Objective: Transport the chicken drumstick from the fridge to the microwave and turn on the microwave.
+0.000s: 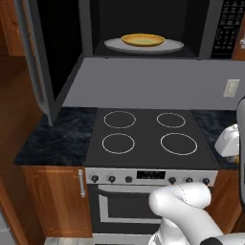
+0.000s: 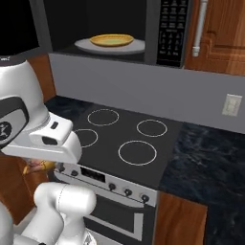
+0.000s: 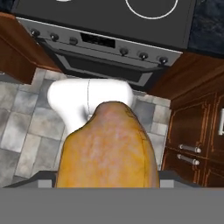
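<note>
The chicken drumstick [image 3: 107, 148], a yellow-orange lump, sits close before the hand camera with my gripper shut on it. In the right base view my gripper [image 2: 37, 167] hangs low at the left, in front of the stove's front edge, with a bit of the drumstick [image 2: 34, 165] showing under the hand. The microwave [image 1: 143, 28] stands open above the stove, its door [image 1: 36, 62] swung out to the left. Inside, a flat yellow plate [image 1: 142, 39] lies on the grey turntable [image 1: 165, 48]. A sliver of the fridge is in view at the lower left edge of the left base view.
Below the microwave is a black stovetop [image 1: 150, 139] with four rings and an oven front with knobs [image 1: 111, 179]. Dark stone counter [image 2: 210, 162] flanks it, with wooden cabinets [image 1: 57, 201] beneath. A wall outlet [image 1: 231, 87] sits at the right. The floor [image 3: 26, 127] is tiled.
</note>
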You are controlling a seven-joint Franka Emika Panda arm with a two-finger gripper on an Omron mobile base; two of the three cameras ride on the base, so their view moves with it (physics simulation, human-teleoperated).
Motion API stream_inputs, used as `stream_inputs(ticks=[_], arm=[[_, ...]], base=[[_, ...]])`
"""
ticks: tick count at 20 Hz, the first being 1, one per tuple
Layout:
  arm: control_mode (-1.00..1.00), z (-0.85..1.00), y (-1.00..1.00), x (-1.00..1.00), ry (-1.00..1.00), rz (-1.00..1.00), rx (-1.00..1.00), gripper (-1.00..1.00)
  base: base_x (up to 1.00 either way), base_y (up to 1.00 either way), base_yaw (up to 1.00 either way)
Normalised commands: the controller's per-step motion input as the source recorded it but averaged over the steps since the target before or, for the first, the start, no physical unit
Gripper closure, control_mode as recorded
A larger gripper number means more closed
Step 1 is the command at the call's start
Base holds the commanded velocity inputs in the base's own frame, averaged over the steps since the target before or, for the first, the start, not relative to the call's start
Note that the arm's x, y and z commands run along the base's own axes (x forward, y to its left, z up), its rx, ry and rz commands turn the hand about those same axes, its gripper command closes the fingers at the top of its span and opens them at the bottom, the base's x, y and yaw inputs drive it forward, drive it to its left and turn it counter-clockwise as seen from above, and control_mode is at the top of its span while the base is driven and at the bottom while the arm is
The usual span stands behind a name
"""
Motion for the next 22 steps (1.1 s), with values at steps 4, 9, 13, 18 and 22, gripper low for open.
stream_inputs(ticks=[4,9,13,18,22], arm=[[1.0,0.0,0.0,0.0,0.0,0.0,0.0,1.0],[1.0,0.0,0.0,0.0,0.0,0.0,0.0,1.0],[1.0,0.0,0.0,0.0,0.0,0.0,0.0,1.0],[1.0,0.0,0.0,0.0,0.0,0.0,0.0,1.0],[1.0,0.0,0.0,0.0,0.0,0.0,0.0,1.0]], base=[[0.38,0.0,0.31],[0.39,0.01,0.29],[0.35,0.0,0.18],[0.41,0.0,0.11],[0.48,0.0,0.08]])
